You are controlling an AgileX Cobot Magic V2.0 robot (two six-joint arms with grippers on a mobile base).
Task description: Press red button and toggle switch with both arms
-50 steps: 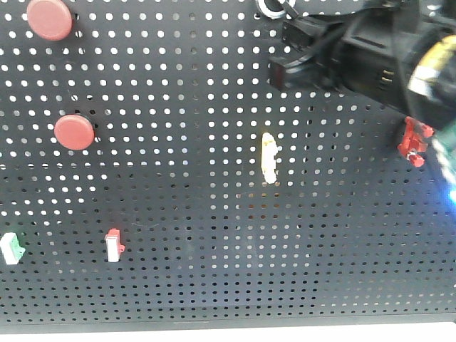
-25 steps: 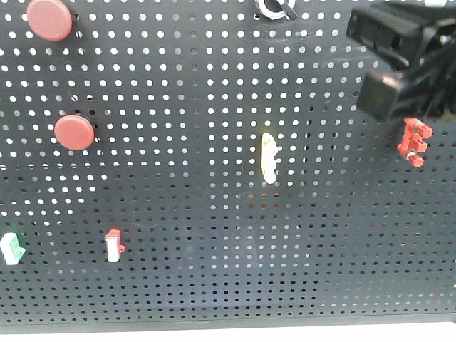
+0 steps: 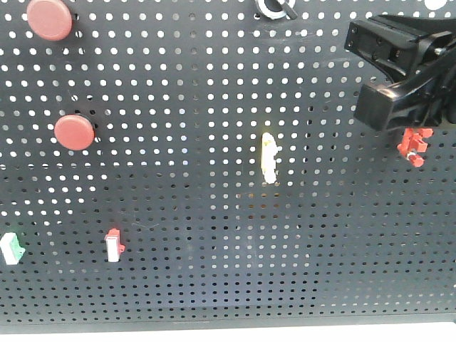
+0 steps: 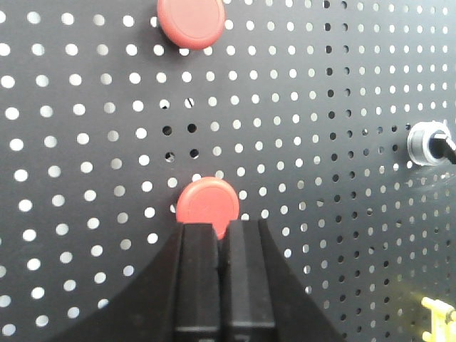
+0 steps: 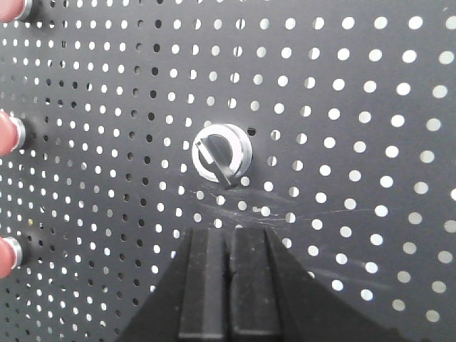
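In the left wrist view we see our left gripper (image 4: 221, 246), two black matte fingers pressed together with only a thin seam between them, holding nothing. Its tips sit just below a round red push button (image 4: 207, 206) on the black perforated metal panel (image 4: 85, 142), and from this angle we cannot tell whether they touch it. A second round red button (image 4: 191, 21) sits higher on the same panel, and a small silver-rimmed rotary knob (image 4: 429, 144) shows at the right edge.

In the right wrist view our right gripper (image 5: 228, 239) is likewise closed on itself, fingers side by side and empty. It points at the silver rotary knob (image 5: 221, 153), held well back from it.

In the front view a black, blocky, angular gripper (image 3: 402, 71) occupies the upper right. The small bright red plastic toggle switch (image 3: 413, 144) with short prongs is directly beneath it, its top edge partly covered by the black block. Further left on the panel we find a pale yellow upright switch (image 3: 269, 157), a small red-and-white switch (image 3: 114, 246), a green-and-white switch (image 3: 11, 248), and the two red buttons.
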